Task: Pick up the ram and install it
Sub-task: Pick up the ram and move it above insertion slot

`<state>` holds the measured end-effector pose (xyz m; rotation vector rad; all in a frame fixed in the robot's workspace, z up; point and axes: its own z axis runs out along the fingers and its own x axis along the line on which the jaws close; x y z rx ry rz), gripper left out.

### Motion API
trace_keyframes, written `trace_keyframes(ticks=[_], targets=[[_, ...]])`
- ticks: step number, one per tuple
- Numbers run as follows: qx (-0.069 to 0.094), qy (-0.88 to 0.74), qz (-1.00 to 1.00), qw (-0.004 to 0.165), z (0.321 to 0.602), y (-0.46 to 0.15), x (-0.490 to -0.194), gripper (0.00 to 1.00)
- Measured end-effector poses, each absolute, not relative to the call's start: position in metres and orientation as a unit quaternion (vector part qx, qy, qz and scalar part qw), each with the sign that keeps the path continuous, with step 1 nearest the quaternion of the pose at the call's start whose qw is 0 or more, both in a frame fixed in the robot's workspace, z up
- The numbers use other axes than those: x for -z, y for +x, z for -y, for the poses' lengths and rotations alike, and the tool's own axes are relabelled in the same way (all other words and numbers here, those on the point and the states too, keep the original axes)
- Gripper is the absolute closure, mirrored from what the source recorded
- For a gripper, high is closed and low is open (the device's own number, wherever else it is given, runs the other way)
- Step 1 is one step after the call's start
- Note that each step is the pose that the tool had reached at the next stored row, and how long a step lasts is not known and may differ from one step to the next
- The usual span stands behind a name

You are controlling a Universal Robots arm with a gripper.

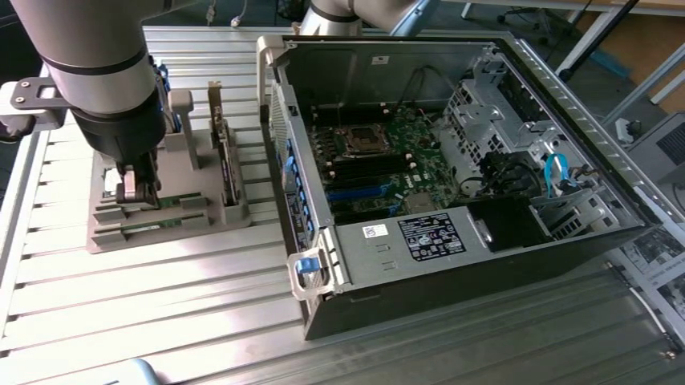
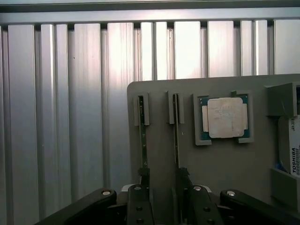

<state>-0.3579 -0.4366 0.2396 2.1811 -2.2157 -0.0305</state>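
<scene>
Two ram sticks stand on edge in slots of a grey holder tray [image 2: 159, 93]: one ram stick [image 2: 143, 145] and a second ram stick [image 2: 176, 140] beside it. My gripper [image 2: 163, 180] is open just above their middles. One fingertip [image 2: 144, 177] sits over the first stick, and the other fingertip [image 2: 183, 177] is just outside the second. Nothing is held. In the exterior view the gripper [image 1: 134, 191] hangs low over the tray [image 1: 107, 237] at the exterior view's left.
The tray also holds a square silver processor [image 2: 226, 117], a hard drive [image 2: 293, 152] and an upright expansion card [image 1: 224, 160]. An open computer case [image 1: 450, 241] with its motherboard [image 1: 391, 156] lies to the exterior view's right on a ribbed aluminium table [image 1: 160, 313].
</scene>
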Motion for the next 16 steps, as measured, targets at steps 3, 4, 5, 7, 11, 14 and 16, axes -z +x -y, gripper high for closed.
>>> trace_keyframes(ticks=[3,4,5,7,11,14,16], targets=[[0.010,0.701,0.713,0.016,0.438,-0.358,-0.238,0.64],[0.010,0.701,0.713,0.016,0.438,-0.358,-0.237,0.64],[0.010,0.701,0.713,0.016,0.438,-0.358,-0.236,0.64],[0.010,0.701,0.713,0.016,0.438,-0.358,-0.235,0.64],[0.010,0.701,0.713,0.016,0.439,-0.358,-0.232,0.64],[0.010,0.701,0.713,0.016,0.440,-0.358,-0.229,0.64],[0.010,0.701,0.713,0.016,0.442,-0.358,-0.228,0.64]])
